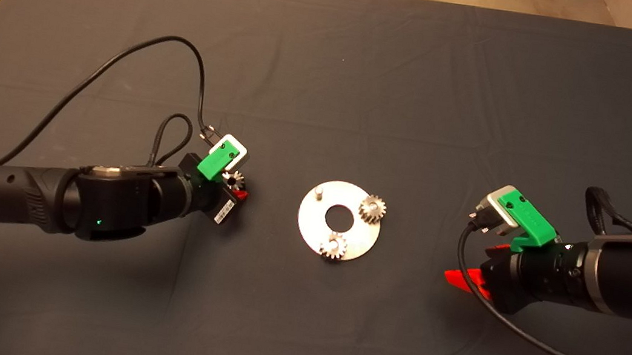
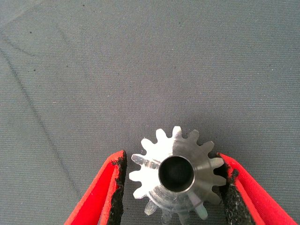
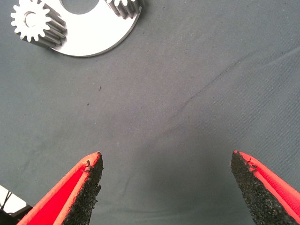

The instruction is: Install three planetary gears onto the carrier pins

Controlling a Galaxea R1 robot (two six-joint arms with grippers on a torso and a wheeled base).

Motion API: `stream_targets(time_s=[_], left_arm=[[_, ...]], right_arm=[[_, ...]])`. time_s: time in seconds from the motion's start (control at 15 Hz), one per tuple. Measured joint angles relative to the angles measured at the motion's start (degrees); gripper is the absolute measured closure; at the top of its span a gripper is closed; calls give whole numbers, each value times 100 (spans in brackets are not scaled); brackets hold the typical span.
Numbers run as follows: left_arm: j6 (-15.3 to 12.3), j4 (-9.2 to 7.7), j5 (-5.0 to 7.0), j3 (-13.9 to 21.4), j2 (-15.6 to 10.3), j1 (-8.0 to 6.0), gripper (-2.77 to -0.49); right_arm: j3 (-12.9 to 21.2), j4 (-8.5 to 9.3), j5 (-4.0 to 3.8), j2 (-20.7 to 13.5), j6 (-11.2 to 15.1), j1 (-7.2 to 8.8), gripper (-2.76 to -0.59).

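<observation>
Two planetary gears point(image 1: 373, 209) already seated on carrier pins of the disc point(image 1: 309, 225); one pin point(image 1: 318, 191) bare. Third gear point(image 2: 176, 176) between the closing fingers of the left claw point(image 2: 173, 187), on the mat point(image 1: 368, 56), near the disc's left. Right claw point(image 3: 166, 187) spread apart, empty, waiting beside the disc.

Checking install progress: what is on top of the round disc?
On the disc: two planetary gears seated and one bare pin. The pins under the gears are covered.
</observation>
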Motion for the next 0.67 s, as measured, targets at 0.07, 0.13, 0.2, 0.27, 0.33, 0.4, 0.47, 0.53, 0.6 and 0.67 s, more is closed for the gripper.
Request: stream_targets(time_s=[0.07,0.13,0.2,0.27,0.33,0.4,0.47,0.53,0.6,0.67], left_arm=[[1,-2,-7,0,-2,0,-112],[0,-2,-20,2,-14,0,-110],[0,-2,-35,1,-30,0,-106],[0,0,-38,0,-48,0,-105],[0,0,-38,2,-52,0,-105],[0,0,-42,2,-56,0,-101],[0,0,-42,2,-59,0,-101],[0,0,-40,2,-59,0,-101],[0,0,-42,2,-61,0,-97],[0,0,-42,6,-63,0,-96]], right_arm=[[-9,0,5,1,0,-2,-202],[-23,-2,2,4,0,-2,-202],[-39,-2,0,1,2,-5,-202],[-61,-19,0,15,2,-11,-202],[-89,-109,-4,44,2,-27,-202],[-131,-260,-2,103,2,-42,-202],[-196,-339,-4,185,2,-52,-202],[-268,-391,-2,295,2,-74,-202],[-360,-464,-4,440,0,-152,-202],[-454,-550,-4,604,0,-269,-202]])
